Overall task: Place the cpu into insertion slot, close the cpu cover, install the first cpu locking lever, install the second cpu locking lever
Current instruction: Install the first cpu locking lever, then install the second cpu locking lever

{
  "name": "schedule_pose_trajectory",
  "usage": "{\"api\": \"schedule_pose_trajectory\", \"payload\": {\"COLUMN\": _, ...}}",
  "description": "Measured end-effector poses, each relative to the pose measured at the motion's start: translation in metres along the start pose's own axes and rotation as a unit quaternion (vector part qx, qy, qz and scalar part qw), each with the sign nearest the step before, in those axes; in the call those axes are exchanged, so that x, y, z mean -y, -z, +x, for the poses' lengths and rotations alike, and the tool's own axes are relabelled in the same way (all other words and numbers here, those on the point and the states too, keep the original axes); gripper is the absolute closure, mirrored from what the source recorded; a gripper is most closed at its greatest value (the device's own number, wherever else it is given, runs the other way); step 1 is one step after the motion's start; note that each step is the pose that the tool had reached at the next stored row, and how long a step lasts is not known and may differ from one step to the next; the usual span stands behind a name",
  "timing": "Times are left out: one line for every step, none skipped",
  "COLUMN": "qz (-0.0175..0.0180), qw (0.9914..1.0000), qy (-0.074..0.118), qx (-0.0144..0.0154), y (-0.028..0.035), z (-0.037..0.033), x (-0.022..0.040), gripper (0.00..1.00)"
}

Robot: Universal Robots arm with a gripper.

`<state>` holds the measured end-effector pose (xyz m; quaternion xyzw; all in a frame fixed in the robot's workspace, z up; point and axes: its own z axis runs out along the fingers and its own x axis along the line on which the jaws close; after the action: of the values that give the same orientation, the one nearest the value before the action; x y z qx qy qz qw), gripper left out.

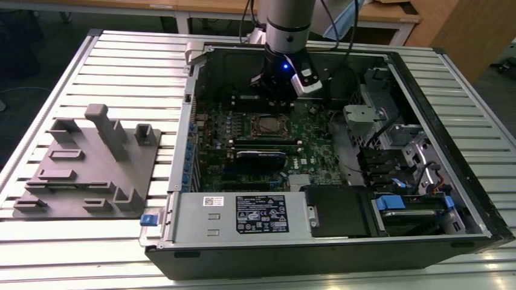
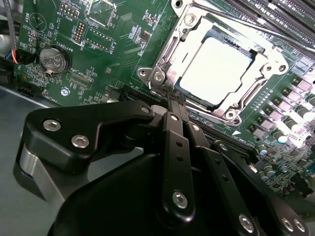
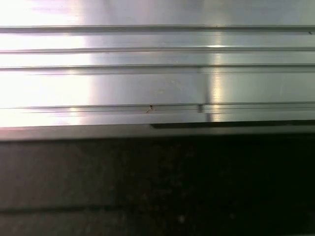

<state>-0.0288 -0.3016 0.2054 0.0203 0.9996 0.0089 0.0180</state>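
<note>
The cpu [image 2: 219,66] lies flat in the insertion slot [image 2: 165,64] on the green board, its pale metal top showing through the window of the cpu cover [image 2: 268,61], which looks to be folded down over it. Thin wire locking levers [image 2: 231,19] run along the far side of the slot, and I cannot tell whether either is hooked home. The gripper [image 2: 173,101] sits just beside the near corner of the slot, its fingers pressed together to a narrow tip and holding nothing. The risk, as I judge it, is that this closed tip is very near the cover's hinge and the small parts around the slot; a sideways slip could scrape the board or push the cover askew, and a lever caught badly could spring back. Out from the slot, a coin battery [image 2: 53,59] sits on the same board, and the board lies inside an open computer case [image 1: 460,145] with drive bays and cables at the exterior view's right. The case rests on a ribbed aluminium bench [image 1: 121,60], with a grey fixture plate [image 1: 89,169] beside the case and wooden furniture beyond.
</note>
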Motion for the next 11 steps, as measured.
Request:
{"api": "schedule_pose_trajectory", "payload": {"qz": 0.0, "qw": 1.0, "qy": 0.0, "qx": 0.0, "y": 0.0, "z": 0.0, "x": 0.0, "gripper": 0.89}}
{"api": "schedule_pose_trajectory", "payload": {"qz": 0.0, "qw": 1.0, "qy": 0.0, "qx": 0.0, "y": 0.0, "z": 0.0, "x": 0.0, "gripper": 0.89}}
{"api": "schedule_pose_trajectory", "payload": {"qz": 0.0, "qw": 1.0, "qy": 0.0, "qx": 0.0, "y": 0.0, "z": 0.0, "x": 0.0, "gripper": 0.89}}
{"api": "schedule_pose_trajectory", "payload": {"qz": 0.0, "qw": 1.0, "qy": 0.0, "qx": 0.0, "y": 0.0, "z": 0.0, "x": 0.0, "gripper": 0.89}}
{"api": "schedule_pose_trajectory", "payload": {"qz": 0.0, "qw": 1.0, "qy": 0.0, "qx": 0.0, "y": 0.0, "z": 0.0, "x": 0.0, "gripper": 0.89}}
{"api": "schedule_pose_trajectory", "payload": {"qz": 0.0, "qw": 1.0, "qy": 0.0, "qx": 0.0, "y": 0.0, "z": 0.0, "x": 0.0001, "gripper": 0.89}}
{"api": "schedule_pose_trajectory", "payload": {"qz": 0.0, "qw": 1.0, "qy": 0.0, "qx": 0.0, "y": 0.0, "z": 0.0, "x": 0.0001, "gripper": 0.89}}
{"api": "schedule_pose_trajectory", "payload": {"qz": 0.0, "qw": 1.0, "qy": 0.0, "qx": 0.0, "y": 0.0, "z": 0.0, "x": 0.0001, "gripper": 0.89}}
{"api": "schedule_pose_trajectory", "payload": {"qz": -0.0001, "qw": 1.0, "qy": 0.0, "qx": 0.0, "y": 0.0, "z": 0.0, "x": 0.0001, "gripper": 0.89}}
{"api": "schedule_pose_trajectory", "payload": {"qz": 0.0, "qw": 1.0, "qy": 0.0, "qx": 0.0, "y": 0.0, "z": 0.0, "x": 0.0001, "gripper": 0.89}}
{"api": "schedule_pose_trajectory", "payload": {"qz": 0.0001, "qw": 1.0, "qy": 0.0, "qx": 0.0, "y": 0.0, "z": -0.0001, "x": 0.0018, "gripper": 0.89}}
